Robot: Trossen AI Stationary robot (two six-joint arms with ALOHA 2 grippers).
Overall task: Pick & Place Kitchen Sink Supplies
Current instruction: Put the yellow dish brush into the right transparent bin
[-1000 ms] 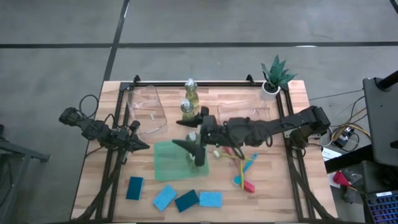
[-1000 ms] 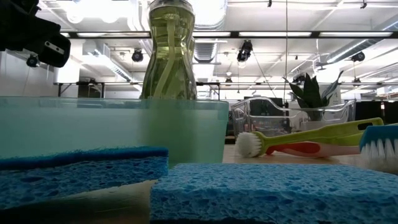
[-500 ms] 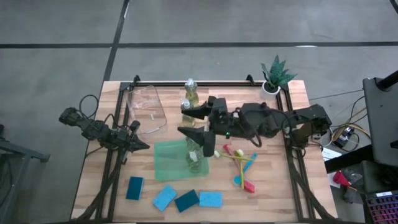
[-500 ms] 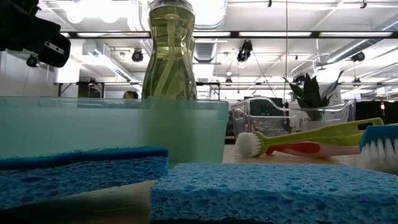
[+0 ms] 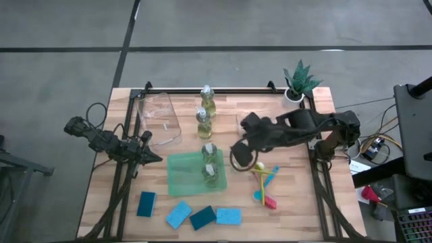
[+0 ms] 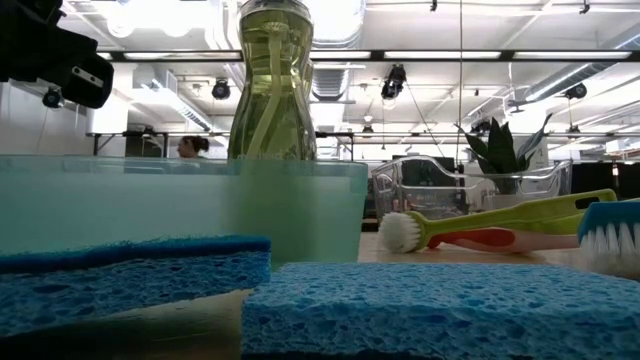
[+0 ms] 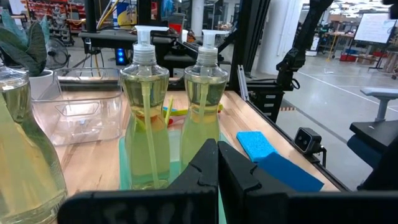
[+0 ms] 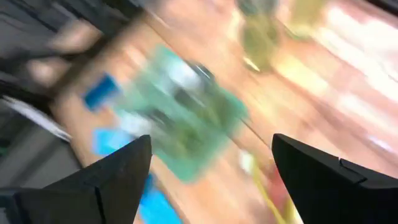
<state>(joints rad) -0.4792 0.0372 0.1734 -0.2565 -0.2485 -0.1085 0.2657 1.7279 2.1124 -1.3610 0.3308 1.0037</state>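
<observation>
Blue sponges fill the front of the low view, one sponge (image 6: 440, 310) lying flat and a second (image 6: 130, 262) beside it, with the pale green bin (image 6: 180, 205) just behind them and a bottle of yellowish liquid (image 6: 272, 80) rising inside it. From above, four sponges (image 5: 190, 214) sit in a row at the table's near edge, and the green bin (image 5: 182, 177) holds two bottles (image 5: 208, 162) upright. The right gripper (image 5: 241, 152) hangs just beside the bin with its fingers spread wide and nothing between them; its wrist view is smeared, showing only both dark fingers (image 8: 106, 180) far apart over the green bin and blue sponges. Just past those fingers lie the crossed brushes (image 5: 264, 182), red, yellow and blue, touching one another on the wood. Two more bottles (image 5: 204, 111) stand farther back, apart from the right gripper's fingers, with a clear bin (image 5: 160, 120) near them. The left gripper (image 5: 150, 156) rests at the table's left side, fingers (image 7: 208, 171) clenched together on nothing; ahead of them its wrist view shows two pump bottles (image 7: 174, 124) standing in the green bin and blue sponges (image 7: 273, 158) off to one side. A potted plant (image 5: 298, 82) stands at the far corner.
</observation>
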